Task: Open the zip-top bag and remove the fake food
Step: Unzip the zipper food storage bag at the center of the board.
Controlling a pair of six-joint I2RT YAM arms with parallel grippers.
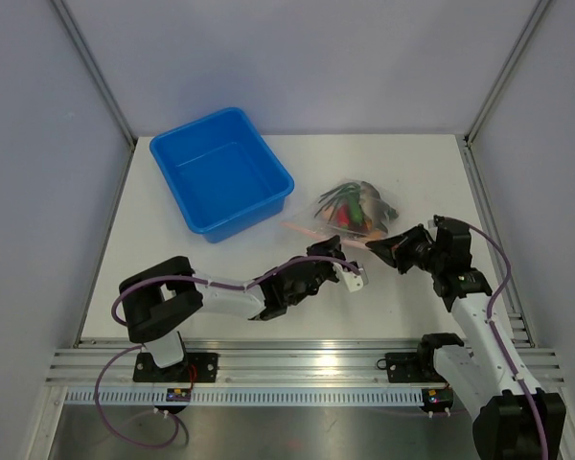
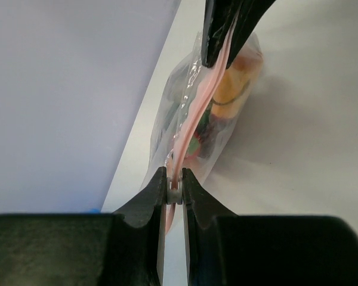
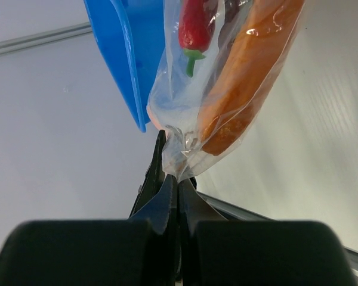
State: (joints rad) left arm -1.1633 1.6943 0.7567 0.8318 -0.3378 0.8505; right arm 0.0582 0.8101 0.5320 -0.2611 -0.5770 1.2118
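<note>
Nearest, left gripper [image 2: 175, 186] pinched tight partway along pinkish zip strip [image 2: 191, 113]. Right gripper [image 3: 178, 179] clamped on clear plastic at corner of zip-top bag [image 1: 383, 209]. Bag stretched between both grippers, body resting on white table [image 1: 402, 297] just beyond them. Fake food [image 1: 345, 206] inside: red chili [image 3: 194, 27], orange piece [image 3: 250, 65], green bits. Farther back left, blue tub [image 1: 220, 172], apart from bag.

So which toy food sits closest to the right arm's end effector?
The long orange plastic piece, just beyond the right end effector; the red plastic chili sits farther up inside the clear zip-top bag.
</note>
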